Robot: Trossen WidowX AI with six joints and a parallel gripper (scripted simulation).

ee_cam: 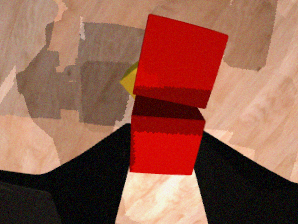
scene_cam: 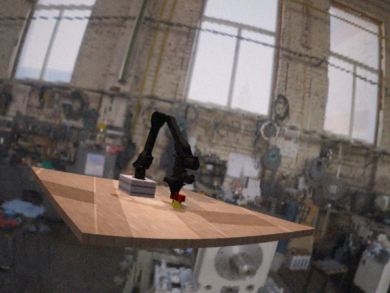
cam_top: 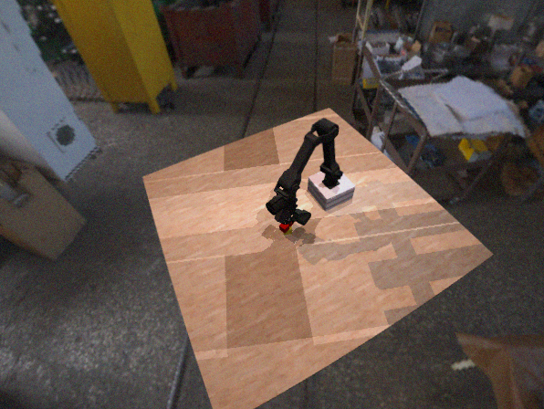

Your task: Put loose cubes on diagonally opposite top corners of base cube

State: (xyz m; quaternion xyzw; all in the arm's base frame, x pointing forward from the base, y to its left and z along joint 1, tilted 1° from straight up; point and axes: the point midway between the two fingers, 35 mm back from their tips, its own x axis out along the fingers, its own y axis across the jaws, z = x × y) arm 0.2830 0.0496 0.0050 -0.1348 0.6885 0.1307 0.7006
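Note:
The yellow base cube (cam_top: 288,232) (scene_cam: 177,205) (ee_cam: 129,81) is mostly hidden under the red cubes; in the wrist view only one corner shows. One loose red cube (scene_cam: 181,198) (ee_cam: 180,57) sits on its top and looks level. My gripper (ee_cam: 162,133) points down and is shut on the other red cube (ee_cam: 164,150), with a black finger against each side. The held cube is beside the first one at about the same height, over the base cube's arm side. Their edges look very close in the wrist view; I cannot tell the gap or whether the held cube rests on the base.
The arm stands on a pale layered block (cam_top: 331,196) (scene_cam: 137,188) at the back of the wooden table (cam_top: 265,297) (scene_cam: 108,217). Shadows of the arm fall across the table around the cubes.

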